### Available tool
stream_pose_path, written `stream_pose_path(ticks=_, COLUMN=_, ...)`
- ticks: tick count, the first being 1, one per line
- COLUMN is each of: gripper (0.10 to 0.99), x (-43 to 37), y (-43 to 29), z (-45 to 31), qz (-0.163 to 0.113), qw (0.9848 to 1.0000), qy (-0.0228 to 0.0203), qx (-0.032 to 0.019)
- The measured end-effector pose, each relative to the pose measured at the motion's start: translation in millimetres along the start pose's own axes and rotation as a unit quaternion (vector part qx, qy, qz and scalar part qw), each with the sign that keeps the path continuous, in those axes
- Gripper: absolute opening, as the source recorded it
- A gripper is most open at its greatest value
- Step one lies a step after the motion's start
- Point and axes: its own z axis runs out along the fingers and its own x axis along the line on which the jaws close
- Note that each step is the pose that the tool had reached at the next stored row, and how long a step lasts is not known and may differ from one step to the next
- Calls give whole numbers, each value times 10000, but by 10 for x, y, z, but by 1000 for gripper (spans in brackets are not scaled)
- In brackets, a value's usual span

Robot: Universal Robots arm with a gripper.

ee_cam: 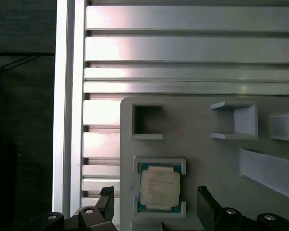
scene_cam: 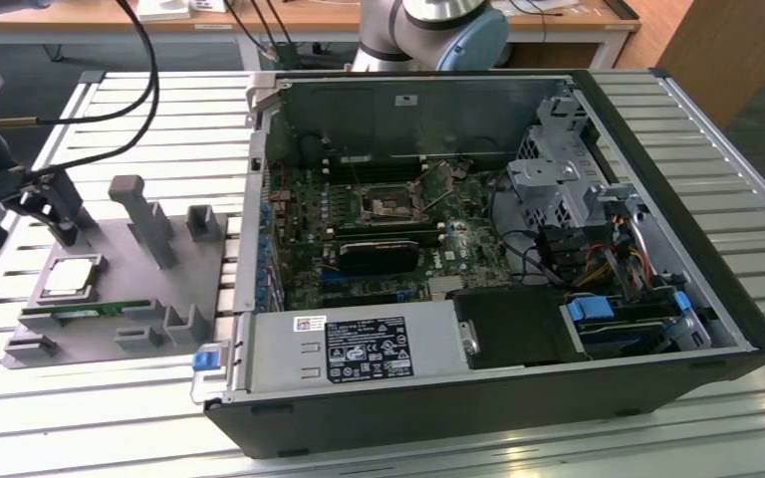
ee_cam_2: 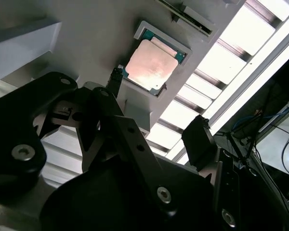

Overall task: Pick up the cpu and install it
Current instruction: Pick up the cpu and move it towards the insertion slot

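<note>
**Gripper poised over the cpu, pick not yet made**

At the far left of the exterior view the gripper [scene_cam: 48, 204] hangs over the grey tray [scene_cam: 156, 289], its two fingers [ee_cam: 107, 204] spread apart and holding nothing. Just below it in that view, the cpu [scene_cam: 71, 277] lies flat in a square pocket at the tray's left end, metal top up. In both wrist views the chip sits between the parted fingers, which touch nothing. How high the tips stand above it is hard to judge. A narrow green memory stick [scene_cam: 84, 311] lies in a slot beside the pocket. Further right, the open computer case [scene_cam: 489, 398] rests on the slatted table [scene_cam: 701, 129], with the bare socket [scene_cam: 389, 206] on its motherboard near the frame's middle.

The work stands at the approach to the pick. A sound grasp calls, I judge, for the fingers to come down squarely on either side of the chip, clear of the pocket's raised corners, and to close gently on its edges.
</note>
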Motion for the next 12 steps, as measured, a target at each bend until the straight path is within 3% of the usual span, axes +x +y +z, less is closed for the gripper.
stream_pose_path(ticks=12, gripper=776, x=2, y=-4, z=82, qz=0, qw=10000, qy=1, qx=-2)
